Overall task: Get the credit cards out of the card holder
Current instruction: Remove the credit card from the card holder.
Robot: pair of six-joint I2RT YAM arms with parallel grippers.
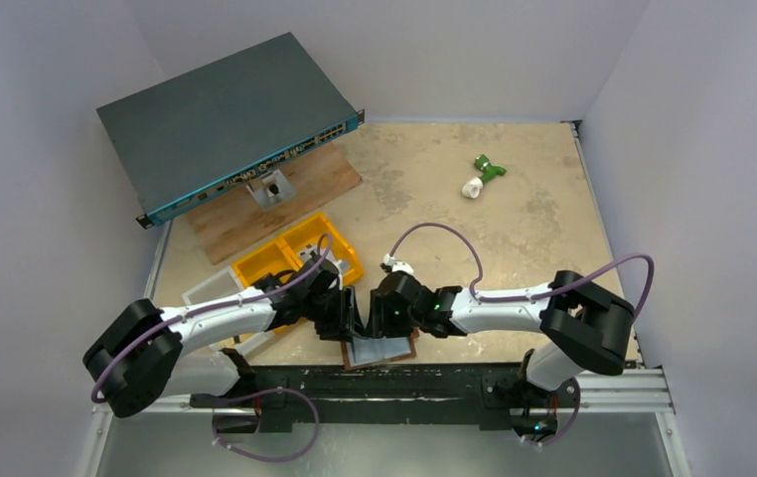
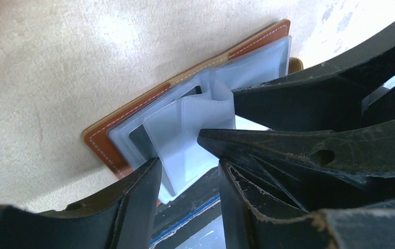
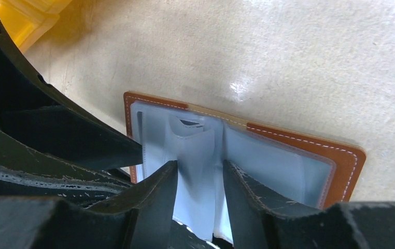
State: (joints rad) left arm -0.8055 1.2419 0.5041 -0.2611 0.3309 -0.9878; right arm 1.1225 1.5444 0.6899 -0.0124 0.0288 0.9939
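— Where is the card holder sitting?
— You'll find the card holder (image 1: 384, 351) lying open and flat on the table (image 1: 514, 248) at its near edge. The brown leather is down and the lining is up. It lies on the near side of the yellow bin (image 1: 255, 266) (the right wrist view shows bare table between the two). Your arms meet right over it.
— And the plastic sleeves?
— The plastic sleeves (image 3: 199, 150) show as pale grey-blue sheets across the lining, and one part stands up from the middle fold.
— What are my tools doing?
— Your right gripper (image 3: 199, 168) is part open around that raised part, with its fingers (image 3: 247, 192) apart on either side. Your left gripper (image 2: 187, 166) is spread, and its fingers (image 2: 138, 202) straddle a pale sheet by the card holder's middle fold. You can't tell from the left wrist view whether they touch it
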